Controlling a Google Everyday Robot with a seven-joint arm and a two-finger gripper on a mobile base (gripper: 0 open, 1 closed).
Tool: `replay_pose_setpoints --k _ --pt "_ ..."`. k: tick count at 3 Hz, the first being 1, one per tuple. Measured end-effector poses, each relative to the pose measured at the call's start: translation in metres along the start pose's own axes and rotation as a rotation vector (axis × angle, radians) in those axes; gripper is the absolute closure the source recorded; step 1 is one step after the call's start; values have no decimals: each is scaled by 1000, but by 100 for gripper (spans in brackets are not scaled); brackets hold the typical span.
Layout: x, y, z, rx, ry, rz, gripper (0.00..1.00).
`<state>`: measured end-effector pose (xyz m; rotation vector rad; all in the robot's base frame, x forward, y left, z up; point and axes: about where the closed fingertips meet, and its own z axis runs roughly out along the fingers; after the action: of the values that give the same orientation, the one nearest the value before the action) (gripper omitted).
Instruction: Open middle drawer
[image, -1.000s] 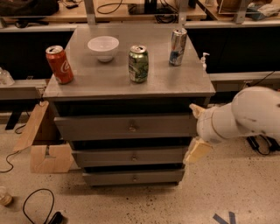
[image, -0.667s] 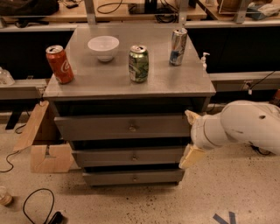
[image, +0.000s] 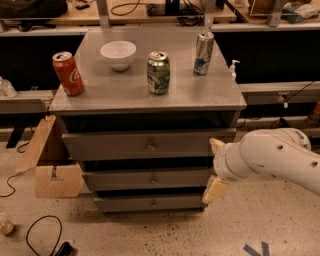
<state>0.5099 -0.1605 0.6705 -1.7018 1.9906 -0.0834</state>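
Your end effector (image: 215, 167) sits at 3 o'clock of the middle drawer (image: 125, 179), just off its right end, fingers spread wide apart, gripping nothing.

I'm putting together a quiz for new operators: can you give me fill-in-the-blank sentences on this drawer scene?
On the cabinet top stand ___ cans and a white bowl.
The middle drawer has one small round ___ at its centre.
The gripper, fingers open, is at that drawer's ___ end in the view.
Missing: three; knob; right.
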Motion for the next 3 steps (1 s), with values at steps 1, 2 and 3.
replay_pose_setpoints --k 1,2,3 --pt "-4 1 0 3 6 -22 0" --pt "-26 30 31 -49 -37 -96 0" --pt "-38 56 73 -114 -46 -179 0"
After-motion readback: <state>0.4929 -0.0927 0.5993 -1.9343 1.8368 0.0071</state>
